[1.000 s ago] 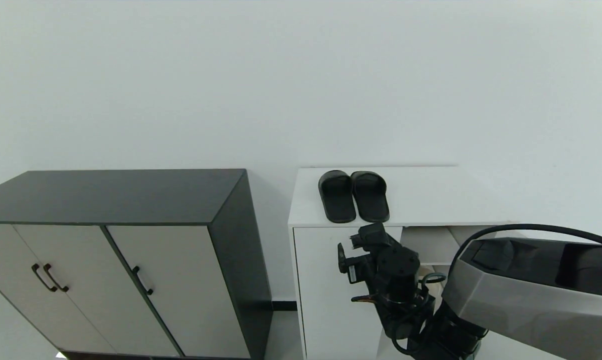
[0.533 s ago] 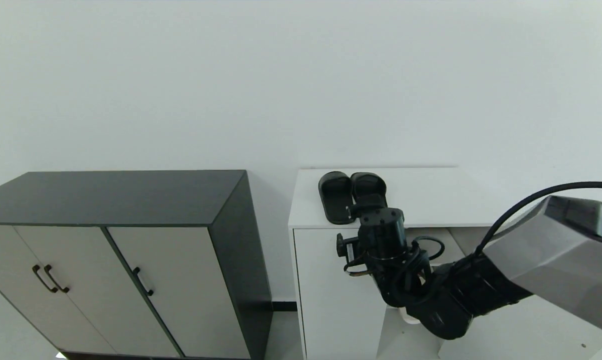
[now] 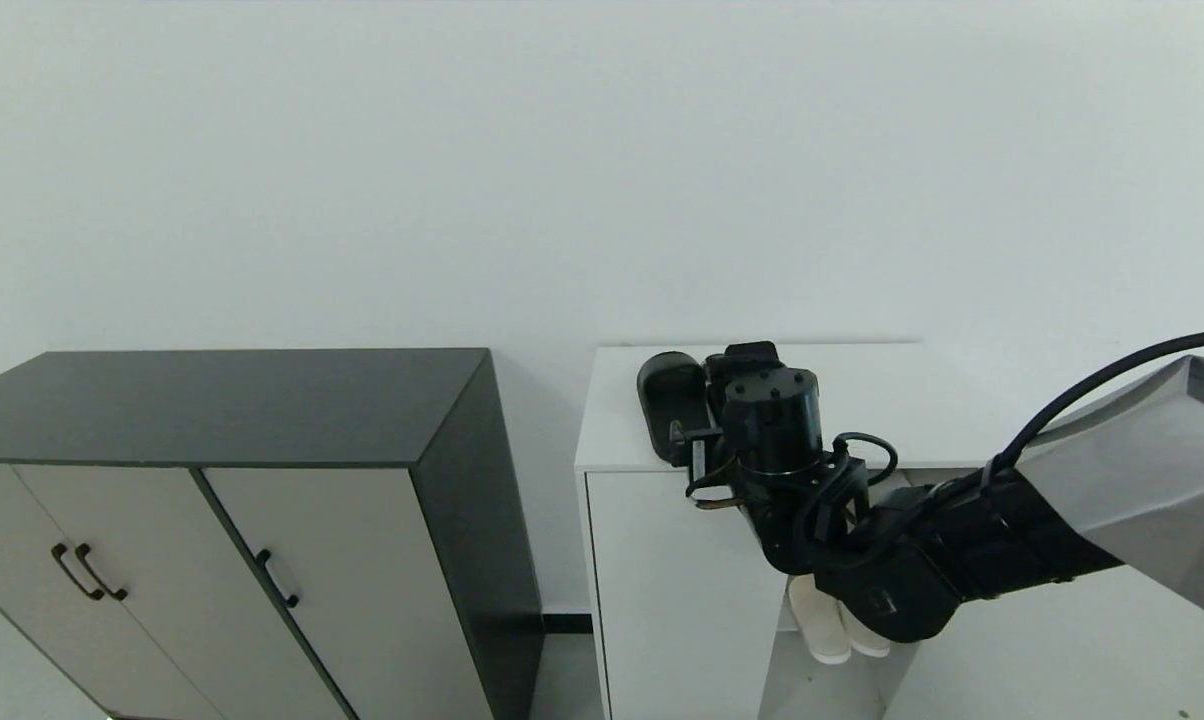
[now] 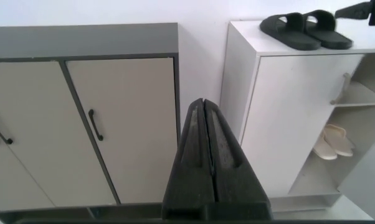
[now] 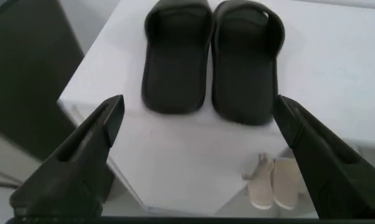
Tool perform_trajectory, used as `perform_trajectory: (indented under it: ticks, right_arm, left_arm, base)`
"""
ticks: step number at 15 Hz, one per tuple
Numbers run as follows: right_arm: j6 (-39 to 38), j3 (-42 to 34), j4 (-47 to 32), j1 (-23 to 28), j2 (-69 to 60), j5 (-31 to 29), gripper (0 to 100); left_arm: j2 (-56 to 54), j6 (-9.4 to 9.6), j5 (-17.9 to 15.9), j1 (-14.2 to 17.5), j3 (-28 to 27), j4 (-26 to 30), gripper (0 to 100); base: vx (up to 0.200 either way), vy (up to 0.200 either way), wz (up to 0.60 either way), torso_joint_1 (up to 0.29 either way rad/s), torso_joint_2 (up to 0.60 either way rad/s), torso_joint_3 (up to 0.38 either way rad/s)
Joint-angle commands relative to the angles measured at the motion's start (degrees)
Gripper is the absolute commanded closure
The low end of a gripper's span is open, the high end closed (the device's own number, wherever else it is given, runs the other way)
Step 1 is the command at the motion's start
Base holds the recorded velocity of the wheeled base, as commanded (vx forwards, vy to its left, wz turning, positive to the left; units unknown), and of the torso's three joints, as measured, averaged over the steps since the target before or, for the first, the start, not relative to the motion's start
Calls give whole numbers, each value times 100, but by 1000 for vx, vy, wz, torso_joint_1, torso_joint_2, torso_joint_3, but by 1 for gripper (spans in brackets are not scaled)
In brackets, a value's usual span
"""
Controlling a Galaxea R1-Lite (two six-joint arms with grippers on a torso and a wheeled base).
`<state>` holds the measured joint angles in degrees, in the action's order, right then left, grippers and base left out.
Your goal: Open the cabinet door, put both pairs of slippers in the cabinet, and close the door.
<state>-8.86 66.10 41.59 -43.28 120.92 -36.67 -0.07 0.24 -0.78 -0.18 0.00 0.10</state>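
Observation:
A pair of black slippers [image 3: 670,400] [image 5: 212,56] [image 4: 306,30] lies side by side on top of the white cabinet [image 3: 652,580]. My right gripper [image 3: 750,356] [image 5: 199,109] hovers just above the pair, open, one finger out past each side, holding nothing. In the head view its wrist hides the right slipper. A pair of white slippers [image 3: 834,628] [image 5: 271,183] [image 4: 334,142] rests on a low shelf inside the cabinet's open right half. My left gripper [image 4: 206,155] is shut and empty, low down and well back from both cabinets.
A dark-topped cabinet [image 3: 242,410] with closed grey doors and black handles stands left of the white one, a narrow gap between them. The white cabinet's left door [image 4: 293,118] is closed. A plain wall runs behind.
My right arm rose from in front of the white cabinet's door and moved forward over the black slippers. The head view shifted a little.

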Motion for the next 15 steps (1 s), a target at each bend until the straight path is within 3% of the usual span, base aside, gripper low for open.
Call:
perform_trajectory:
  ticks: [1, 4, 10, 15]
  right_arm:
    - [-133, 123, -29, 83, 186, 2, 0]
    - [-248, 131, -99, 144, 336, 2, 0]
    - [-265, 202, -99, 197, 591, 46, 0]
    - [-256, 773, -73, 373, 1197, 55, 0]
  left_arm:
    - [7, 2, -1, 1, 0, -1, 100]
    - [7, 2, -1, 1, 0, -1, 100]
    - [7, -7, -1, 1, 0, -10, 100]
    - [7, -7, -1, 1, 0, -1, 100]
  base:
    - [200, 0, 0, 7, 7, -7]
    - [200, 0, 0, 14, 1, 2]
    - [0, 0, 0, 0, 0, 0]
    - [0, 0, 0, 0, 0, 0]
